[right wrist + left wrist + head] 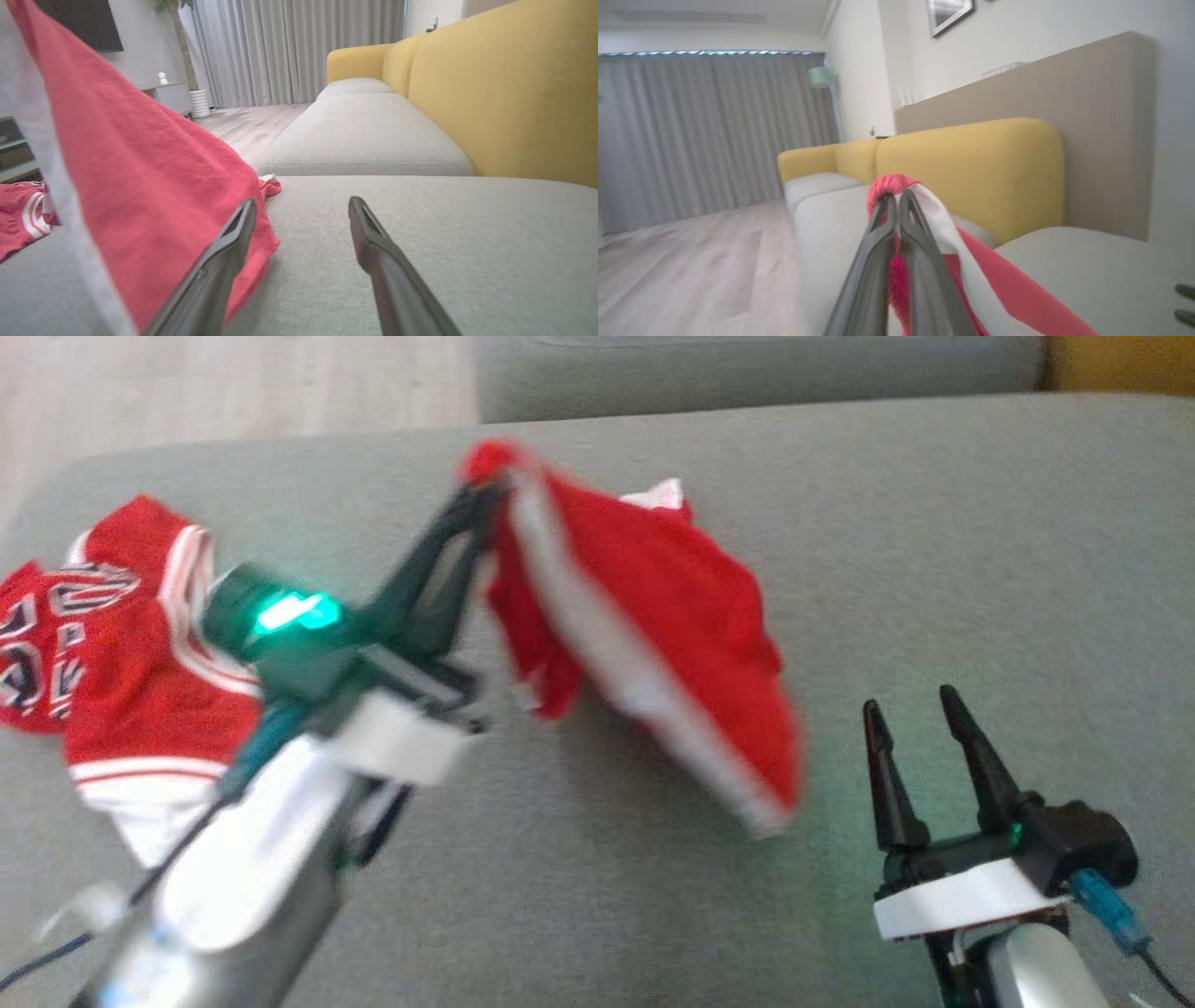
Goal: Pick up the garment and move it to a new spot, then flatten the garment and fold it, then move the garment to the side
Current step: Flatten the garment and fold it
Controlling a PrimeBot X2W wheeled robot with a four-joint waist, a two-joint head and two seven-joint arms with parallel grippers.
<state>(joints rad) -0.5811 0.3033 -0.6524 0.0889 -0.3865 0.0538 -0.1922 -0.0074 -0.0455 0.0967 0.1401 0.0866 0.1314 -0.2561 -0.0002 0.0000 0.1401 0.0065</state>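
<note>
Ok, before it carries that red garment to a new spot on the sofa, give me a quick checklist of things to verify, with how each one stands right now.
1. Grip: ok. The left end effector is shut on a bunched edge of the red garment.
2. Garment off the sofa seat: cannot tell. The cloth is blurred and its lower edge may be touching.
3. Second hand free: ok. The right end effector is open and holds nothing.
4. Room for a new spot: ok. There is bare grey seat ahead of the right end effector.
5. Other clothing out of the way: ok. The red jersey lies at the seat's left, apart from the held garment.
</note>
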